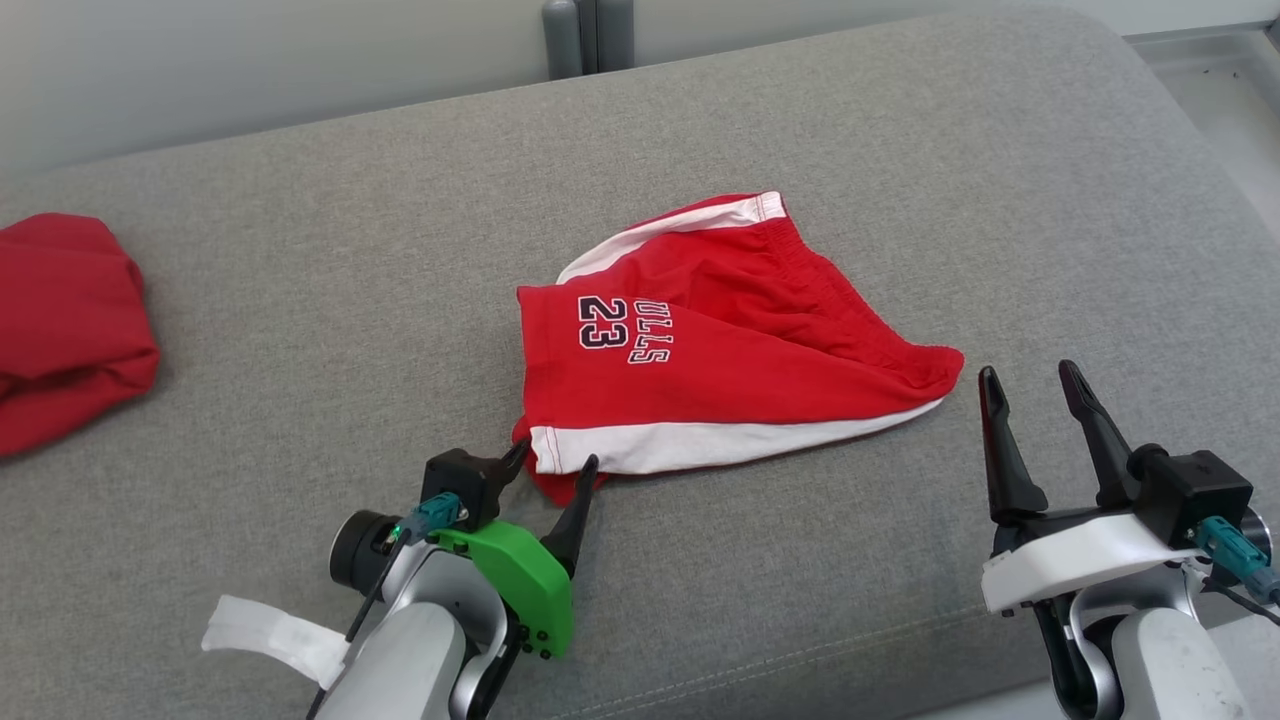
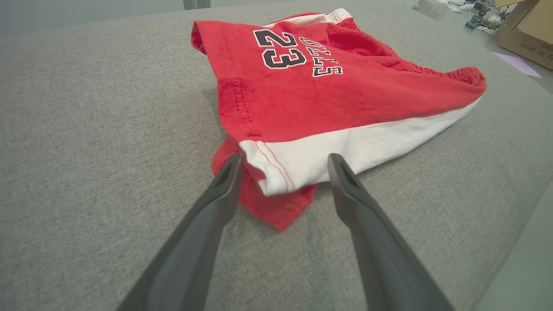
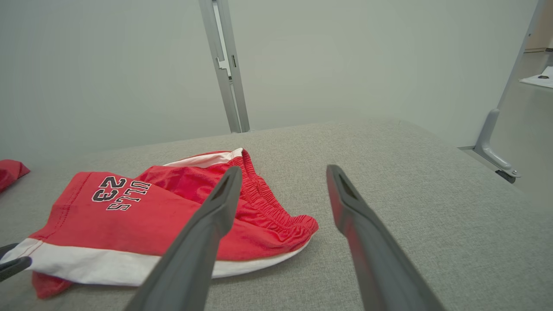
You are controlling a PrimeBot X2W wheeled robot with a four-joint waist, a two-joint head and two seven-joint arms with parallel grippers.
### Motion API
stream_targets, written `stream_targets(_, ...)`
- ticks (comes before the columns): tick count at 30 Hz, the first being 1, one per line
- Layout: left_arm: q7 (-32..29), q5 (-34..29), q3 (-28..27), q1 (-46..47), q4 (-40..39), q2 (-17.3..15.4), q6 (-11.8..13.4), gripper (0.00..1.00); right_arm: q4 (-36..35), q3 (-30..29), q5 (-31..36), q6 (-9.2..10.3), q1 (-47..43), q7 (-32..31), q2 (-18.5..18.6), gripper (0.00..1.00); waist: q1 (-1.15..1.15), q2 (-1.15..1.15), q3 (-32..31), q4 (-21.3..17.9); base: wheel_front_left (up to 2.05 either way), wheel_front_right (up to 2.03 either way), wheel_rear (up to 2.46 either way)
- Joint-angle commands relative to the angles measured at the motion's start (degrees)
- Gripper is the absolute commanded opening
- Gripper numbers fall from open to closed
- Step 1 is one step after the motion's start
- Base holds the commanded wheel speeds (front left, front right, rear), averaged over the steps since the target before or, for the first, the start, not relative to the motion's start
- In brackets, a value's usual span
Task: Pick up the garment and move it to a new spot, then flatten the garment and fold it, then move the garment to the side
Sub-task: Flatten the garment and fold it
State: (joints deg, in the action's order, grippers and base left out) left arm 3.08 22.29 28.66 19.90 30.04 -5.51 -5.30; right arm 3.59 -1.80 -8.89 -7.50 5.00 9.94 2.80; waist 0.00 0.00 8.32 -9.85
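- Far left of the grey cushion (image 1: 300, 250): a second red cloth (image 1: 70, 320), bunched up and well apart from the work. Wide stretch of bare fabric between it and the task's garment, so open room for a move that way.
- Next, the left gripper (image 1: 556, 456): jaws wide apart, straddling the near-left corner of the red shorts (image 1: 720, 340), one finger on each side of the white hem. Nothing pinched yet. Plainly the nearer arm, right at the cloth.
- Mid-cushion, the shorts themselves: rumpled and partly doubled over, with a red flap poking out beneath the white hem corner. Long axis roughly across the head view, from that hem corner on the left to the gathered waistband corner on the right. Printed number facing up, toward the left end.
- Judged step: the first pick-up, probably needing just a squeeze on the corner and then a lift. Held by one corner alone, likely to hang and trail.
- Then the right gripper (image 1: 1028, 370): jaws likewise apart and empty, just beside the waistband corner but clear of it, with the cloth off to its left.
- Far right: cushion edge rounding off close to the right arm. Less spare room there than on the left or toward the back.
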Motion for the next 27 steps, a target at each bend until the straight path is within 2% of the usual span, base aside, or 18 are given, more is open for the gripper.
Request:
stream_targets(1, 0.41, -0.06, 0.34, 1.22, 0.41, 0.21, -0.24, 1.00, 0.20, -0.17, -0.07, 0.02, 0.43, 0.41, 0.19, 1.00, 0.00, 0.00, 0.05, 0.07, 0.00, 0.00, 0.00)
stream_targets(12, 0.93, -0.34, 2.52, 3.14, 2.86, 0.71, -0.39, 1.00, 0.57, 0.07, -0.21, 0.02, 0.82, 0.62, 0.19, 1.00, 0.00, 0.00, 0.23, -0.52, 0.00, 0.00, 0.00)
stream_targets(14, 0.69, -0.69, 2.82, 3.44, 3.48, 0.62, 0.00, 0.70, 0.69, 0.23, -0.27, 0.02, 0.91, 0.62, 0.19, 1.00, 0.00, 0.00, 0.26, -0.69, 0.00, 0.00, 0.00)
stream_targets(15, 0.64, -0.82, 2.86, 3.56, 3.89, 0.52, 0.37, 0.49, 0.72, 0.34, -0.32, 0.02, 0.98, 0.65, 0.19, 1.00, 0.00, 0.00, 0.28, -0.77, 0.00, 0.00, 0.00)
stream_targets(18, 0.60, -1.00, 2.83, 3.89, 5.00, 0.30, 0.99, 0.35, 0.77, 0.51, -0.50, 0.02, 1.18, 0.75, 0.19, 1.00, 0.00, 0.00, 0.40, -0.93, 0.00, 0.00, 0.00)
stream_targets(21, 0.99, -0.85, 2.85, 4.37, 5.87, 0.10, 1.15, 0.00, 0.81, 0.54, -0.55, 0.02, 1.15, 0.88, 0.19, 1.00, 0.00, 0.00, 0.45, -0.96, 0.00, 0.00, 0.00)
stream_targets(27, 3.23, -0.04, 2.12, 4.69, 5.97, 0.09, 1.32, 0.00, 0.99, 0.13, -0.32, 0.02, 1.17, 1.06, 0.19, 1.00, 0.00, 0.00, 0.35, -0.65, 0.00, 0.00, 0.00)
